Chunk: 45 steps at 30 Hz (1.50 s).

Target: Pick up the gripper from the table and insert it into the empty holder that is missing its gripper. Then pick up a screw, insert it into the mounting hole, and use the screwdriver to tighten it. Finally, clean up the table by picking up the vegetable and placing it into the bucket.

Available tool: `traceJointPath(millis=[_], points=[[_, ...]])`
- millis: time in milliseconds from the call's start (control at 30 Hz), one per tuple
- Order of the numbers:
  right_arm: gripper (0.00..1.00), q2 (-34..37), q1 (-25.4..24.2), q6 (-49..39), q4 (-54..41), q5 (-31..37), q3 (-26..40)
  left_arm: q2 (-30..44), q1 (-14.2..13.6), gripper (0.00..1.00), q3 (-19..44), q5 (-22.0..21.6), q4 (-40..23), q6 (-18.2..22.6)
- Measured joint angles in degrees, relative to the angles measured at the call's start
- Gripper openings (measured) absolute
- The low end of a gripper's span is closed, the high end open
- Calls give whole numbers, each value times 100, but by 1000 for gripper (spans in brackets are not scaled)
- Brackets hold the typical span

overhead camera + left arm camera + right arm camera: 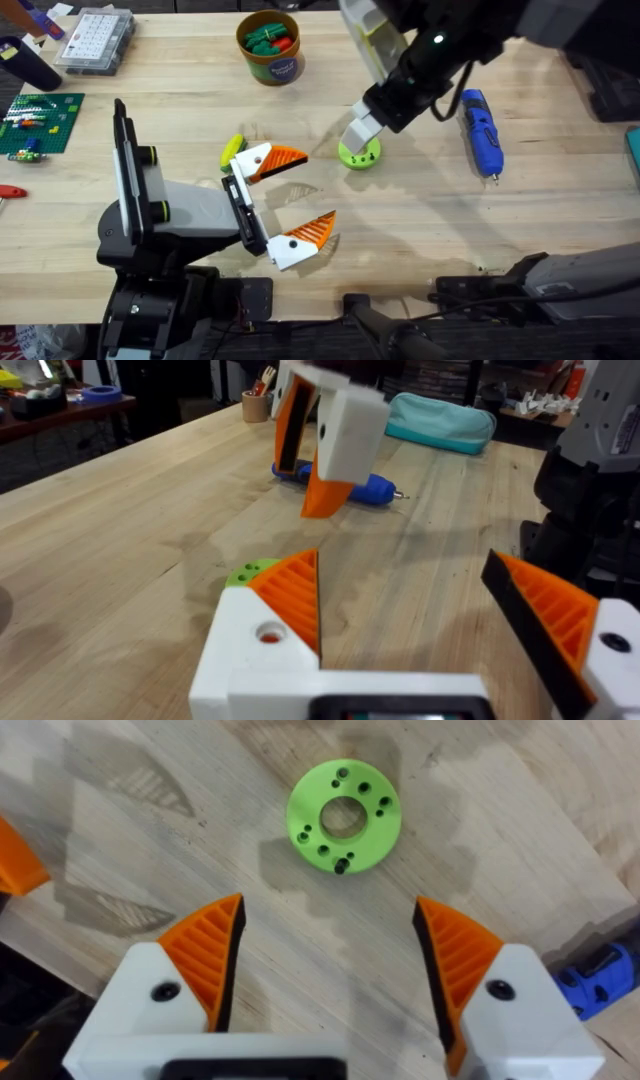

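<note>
Right gripper (330, 955) hangs spread wide above the single lime-green disc (359, 154), which lies flat on the table (420, 230), untouched.

From overhead, the right arm covers part of that piece, so only its rim shows there; the right wrist view shows it whole, with one central hole and several small holes around it. The left gripper (300, 195) is held above the table to the piece's left, its two orange pads also spread apart and holding nothing. One blue screwdriver (481, 132) lies to the piece's right, its tip toward the near edge. One bucket (270, 46) stands at the far side, with green and red items inside that are hard to identify. A yellow-green object (232, 151) beside the left gripper is half hidden.
</note>
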Motion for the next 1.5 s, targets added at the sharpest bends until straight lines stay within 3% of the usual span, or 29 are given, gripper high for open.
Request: traceJointPath(millis=[667, 767, 833, 900, 1200, 1500], points=[[949, 55, 134, 770, -385, -2, -20, 31, 0, 991, 20, 0, -26, -9], [949, -185, 139, 890, -215, 0, -247, 31, 0, 991, 20, 0, -26, -9], [949, -969, 139, 1046, 37, 0, -1013, 31, 0, 991, 20, 0, -26, -9], [949, -1147, 141, 1076, 179, 2, -1239, 31, 0, 991, 20, 0, -26, -9], [949, -1209, 141, 1141, 670, 297, -1932, 31, 0, 991, 20, 0, -26, -9], [949, -1209, 139, 1141, 1009, 345, -1996, 31, 0, 991, 20, 0, -26, -9]])
